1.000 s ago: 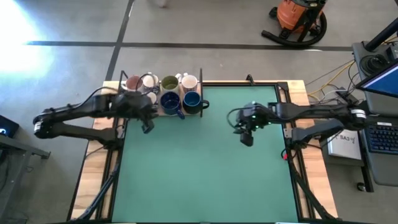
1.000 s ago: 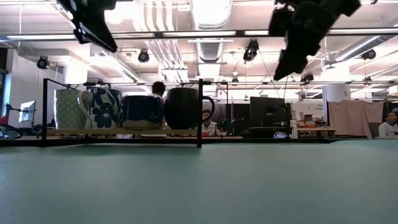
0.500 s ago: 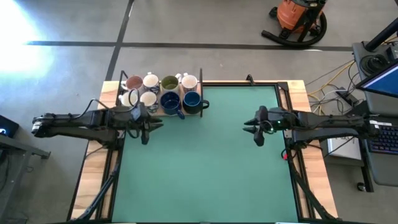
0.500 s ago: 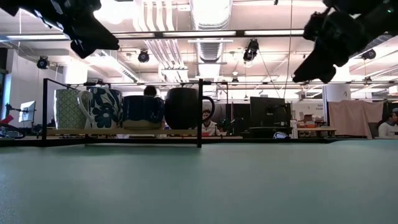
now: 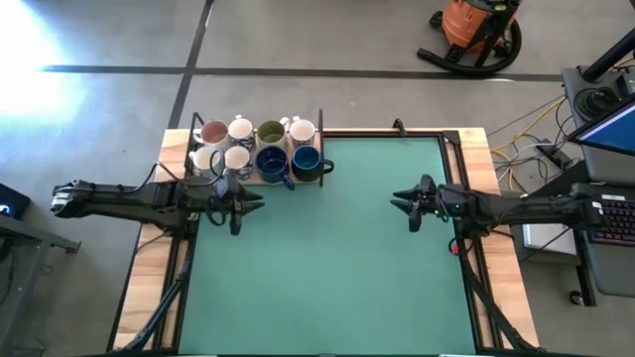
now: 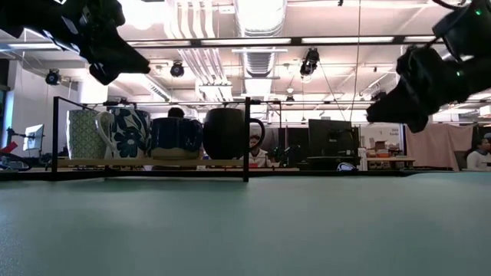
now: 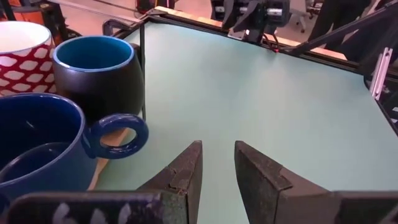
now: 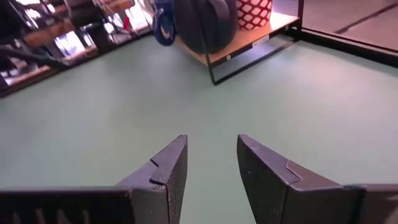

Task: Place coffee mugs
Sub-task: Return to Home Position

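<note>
Several coffee mugs [image 5: 253, 149] stand on their bases in a black wire-framed wooden rack [image 5: 320, 174] at the table's far left: white and cream ones, an olive one, two dark blue ones. In the left wrist view a dark mug with a blue inside [image 7: 96, 74] and a blue mug [image 7: 37, 143] sit close by. My left gripper [image 5: 243, 203] hovers open just near of the rack, pointing almost level toward the right. My right gripper [image 5: 407, 203] hovers open at the mat's right side, pointing toward the left. Neither has anything between its fingers [image 7: 186, 171] [image 8: 165, 168].
The green mat [image 5: 327, 268] covers the table between the arms. The rack's upright black posts [image 6: 247, 138] stand at its corner. An orange vacuum [image 5: 476, 30] is on the floor beyond the table; a desk with a keyboard [image 5: 605, 213] is at the right.
Both grippers have come down and tipped from pointing steeply downward to nearly level. The right one has drawn back toward the table's right edge. The left arm has shifted slightly toward the table's near side, its gripper staying near the rack. Neither has opened or shut.
</note>
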You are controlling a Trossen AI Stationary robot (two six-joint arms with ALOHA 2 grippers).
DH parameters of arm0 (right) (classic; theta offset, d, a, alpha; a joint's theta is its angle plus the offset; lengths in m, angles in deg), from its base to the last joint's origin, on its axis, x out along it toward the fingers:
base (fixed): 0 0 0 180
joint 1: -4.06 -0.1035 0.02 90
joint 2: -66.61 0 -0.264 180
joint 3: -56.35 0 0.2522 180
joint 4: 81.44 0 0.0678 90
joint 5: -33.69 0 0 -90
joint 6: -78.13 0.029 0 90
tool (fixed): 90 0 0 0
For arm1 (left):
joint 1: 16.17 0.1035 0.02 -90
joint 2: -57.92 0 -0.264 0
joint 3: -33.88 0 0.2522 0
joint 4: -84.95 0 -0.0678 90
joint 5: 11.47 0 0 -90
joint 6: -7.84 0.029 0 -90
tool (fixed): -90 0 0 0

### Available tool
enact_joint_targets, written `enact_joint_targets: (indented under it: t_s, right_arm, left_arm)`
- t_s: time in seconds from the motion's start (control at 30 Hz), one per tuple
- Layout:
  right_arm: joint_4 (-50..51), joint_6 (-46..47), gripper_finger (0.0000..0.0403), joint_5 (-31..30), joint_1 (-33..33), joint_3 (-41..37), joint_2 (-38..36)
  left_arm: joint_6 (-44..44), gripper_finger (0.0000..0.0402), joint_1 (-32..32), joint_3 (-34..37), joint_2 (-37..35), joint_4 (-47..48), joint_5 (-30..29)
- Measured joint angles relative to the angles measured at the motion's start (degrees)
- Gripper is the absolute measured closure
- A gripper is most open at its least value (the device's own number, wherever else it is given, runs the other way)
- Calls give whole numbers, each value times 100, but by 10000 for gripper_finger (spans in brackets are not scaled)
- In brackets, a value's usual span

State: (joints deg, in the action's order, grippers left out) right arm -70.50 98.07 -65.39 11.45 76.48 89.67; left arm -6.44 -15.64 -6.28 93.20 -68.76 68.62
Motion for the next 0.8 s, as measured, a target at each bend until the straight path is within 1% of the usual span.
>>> enact_joint_targets:
  t_s: [0.13, 0.23, 0.33, 0.43, 0.53, 0.67, 0.8]
  right_arm:
    - [-1036, -30, 275, -74, 1, -567, -24]
    - [-1037, -128, 275, -399, -1, -561, -4]
    - [-1031, -443, 275, -638, 0, -561, -4]
    - [-918, -693, 275, -1039, -1, -561, -4]
    - [-824, -700, 275, -1152, 1, -561, -2]
    - [-812, -706, 275, -1154, 1, -561, -2]
    - [-811, -705, 275, -1154, 1, -561, -2]
  left_arm:
    - [2, 326, 0, -7, 0, -34, 0]
    - [2, 326, -2, -7, 2, -84, 0]
    - [23, 326, -14, -7, 52, -107, 0]
    - [24, 326, -17, 2, 138, -109, 0]
    - [18, 326, -20, 66, 247, -150, 0]
    - [31, 326, -20, 385, 390, -663, 2]
    - [72, 326, -24, 834, 490, -1529, 4]
